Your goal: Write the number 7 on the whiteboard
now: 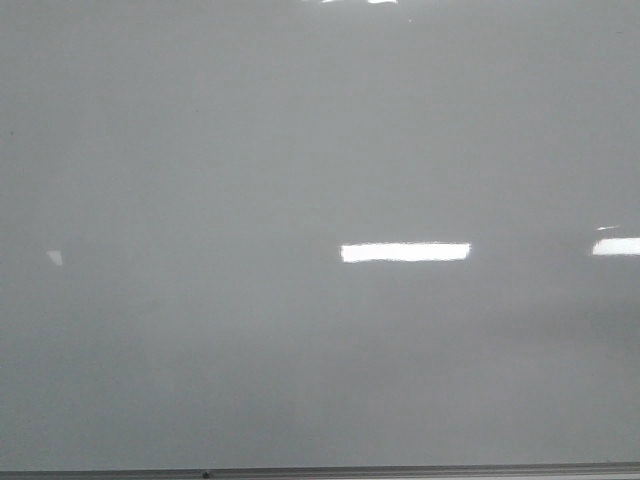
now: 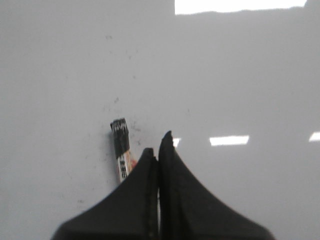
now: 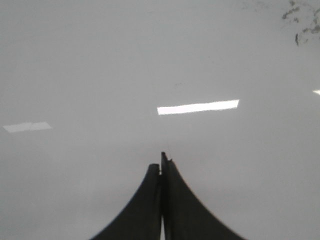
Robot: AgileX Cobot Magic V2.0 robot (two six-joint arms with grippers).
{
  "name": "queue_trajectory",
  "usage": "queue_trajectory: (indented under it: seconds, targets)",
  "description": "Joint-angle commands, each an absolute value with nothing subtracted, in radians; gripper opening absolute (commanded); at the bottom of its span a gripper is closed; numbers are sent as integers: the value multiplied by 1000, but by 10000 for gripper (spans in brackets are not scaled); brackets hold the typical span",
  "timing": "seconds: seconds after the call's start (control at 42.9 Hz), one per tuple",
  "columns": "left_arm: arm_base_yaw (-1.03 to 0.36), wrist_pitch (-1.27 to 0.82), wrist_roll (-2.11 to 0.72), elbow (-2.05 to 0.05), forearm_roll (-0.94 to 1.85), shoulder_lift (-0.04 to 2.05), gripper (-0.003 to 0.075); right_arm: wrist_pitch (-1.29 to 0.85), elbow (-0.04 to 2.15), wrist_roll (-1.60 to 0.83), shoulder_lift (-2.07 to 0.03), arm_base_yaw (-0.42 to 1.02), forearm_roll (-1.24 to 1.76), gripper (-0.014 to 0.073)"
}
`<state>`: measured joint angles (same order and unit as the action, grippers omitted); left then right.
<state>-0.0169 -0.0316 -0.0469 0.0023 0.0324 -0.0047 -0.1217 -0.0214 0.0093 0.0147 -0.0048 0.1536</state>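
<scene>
Whiteboard [image 1: 300,150]: glossy pale grey surface filling the front view, bright rectangular reflections, thin grey edge strip along the bottom. No drawn 7 shows on it in any view; only faint dark specks and smudges [image 3: 300,20] in the two wrist views. Left gripper [image 2: 159,147]: black fingers pressed together, a marker [image 2: 121,145] with a black end jutting just beside them. Right gripper [image 3: 161,162]: fingers together, nothing held.

Only print is on the marker [image 2: 121,150] label, too blurred to read; no other text.
</scene>
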Motion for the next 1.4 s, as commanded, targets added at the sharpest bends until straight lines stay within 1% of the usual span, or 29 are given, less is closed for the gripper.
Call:
queue_trajectory:
  seconds: [0.0,0.116,0.303,0.396,0.466,0.652,0.699,0.745,0.768,0.792,0.815,0.885,0.908,0.955,0.978,1.025,1.071,1.188,1.304,1.374]
  targets:
    - [-21,112,-39,-55,59,-19,-20,-55,70,8,29,-5,164,-69]
    - [-21,43,-39,-161,56,-2,-20,-174,193,8,16,-5,164,-69]
    - [-21,-203,-40,-340,32,119,-20,-319,365,8,-114,-5,164,-67]
    - [-21,-262,-40,-389,19,208,-20,-318,408,8,-200,-5,164,-67]
    - [-21,-266,-40,-404,19,265,-20,-291,416,8,-246,-5,164,-67]
    - [-21,-258,-40,-409,19,322,-16,-275,416,8,-297,-5,164,-64]
    - [-21,-256,-40,-409,17,322,17,-282,416,8,-297,-5,164,-50]
    - [-21,-248,-40,-409,13,322,79,-285,416,8,-297,-5,164,-4]
    - [-21,-246,-40,-409,13,322,136,-285,415,8,-297,-5,164,24]
    - [-21,-246,-40,-409,13,322,185,-283,414,8,-297,-5,164,71]
    - [-21,-246,-40,-409,13,322,258,-283,414,8,-297,-5,164,124]
    - [-21,-246,-40,-409,13,322,432,-283,414,8,-297,-5,164,259]
    - [-21,-246,-40,-409,13,322,501,-283,414,8,-297,-5,164,305]
    - [-21,-246,-40,-409,13,322,580,-284,414,8,-297,-5,164,406]
    - [-21,-246,-40,-409,13,322,615,-285,414,8,-297,-5,164,442]
    - [-21,-246,-40,-409,13,322,640,-285,414,8,-297,-5,164,503]
    - [-21,-246,-40,-409,11,322,640,-285,414,8,-297,-5,164,530]
    - [-21,-255,-40,-407,12,331,636,-285,414,8,-297,-5,164,526]
    - [-21,-316,-38,-407,12,434,636,-285,414,8,-297,-4,164,526]
    - [-14,-327,11,-417,7,524,636,-284,414,8,-297,-4,164,526]
